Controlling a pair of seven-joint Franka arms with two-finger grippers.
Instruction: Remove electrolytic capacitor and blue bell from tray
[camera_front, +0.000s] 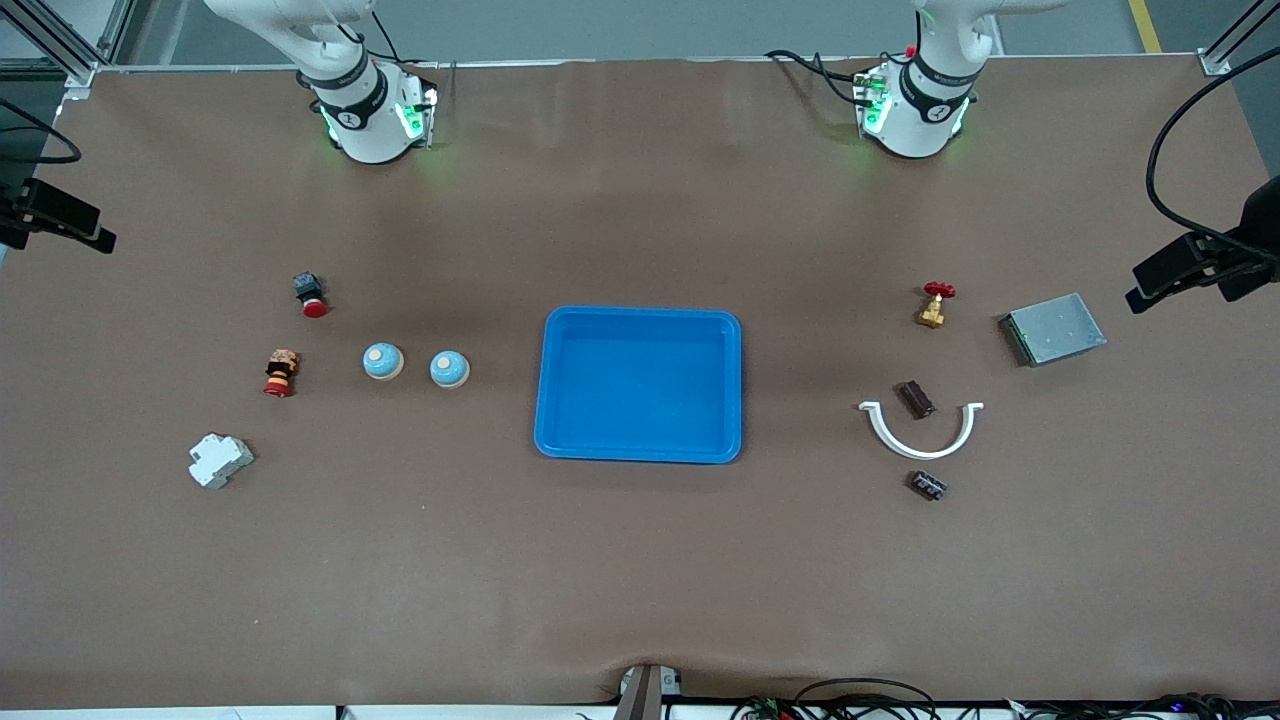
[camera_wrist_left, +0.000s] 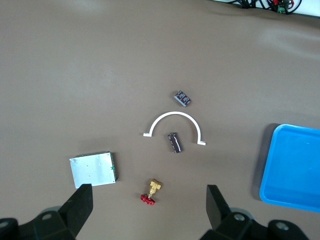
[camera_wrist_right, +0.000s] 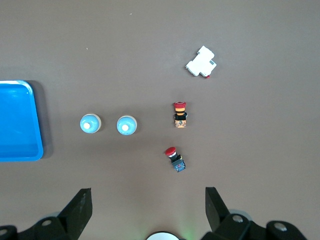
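Note:
Two blue bells (camera_front: 383, 361) (camera_front: 449, 369) sit side by side toward the right arm's end; the right wrist view shows both (camera_wrist_right: 126, 125) (camera_wrist_right: 90, 123). Two small dark capacitor-like parts lie toward the left arm's end. One (camera_front: 915, 399) is inside a white arc, the other (camera_front: 927, 485) is nearer the front camera; the left wrist view shows both (camera_wrist_left: 175, 142) (camera_wrist_left: 182, 98). An empty blue tray (camera_front: 640, 380) sits mid-table. My left gripper (camera_wrist_left: 149, 207) is open and empty, high over the table near a red valve. My right gripper (camera_wrist_right: 148, 207) is open and empty, high near its base.
A white arc (camera_front: 921, 432), a red-handled brass valve (camera_front: 935, 304) and a metal box (camera_front: 1052, 328) lie toward the left arm's end. Two red push buttons (camera_front: 310, 293) (camera_front: 281, 372) and a white breaker (camera_front: 219, 460) lie toward the right arm's end.

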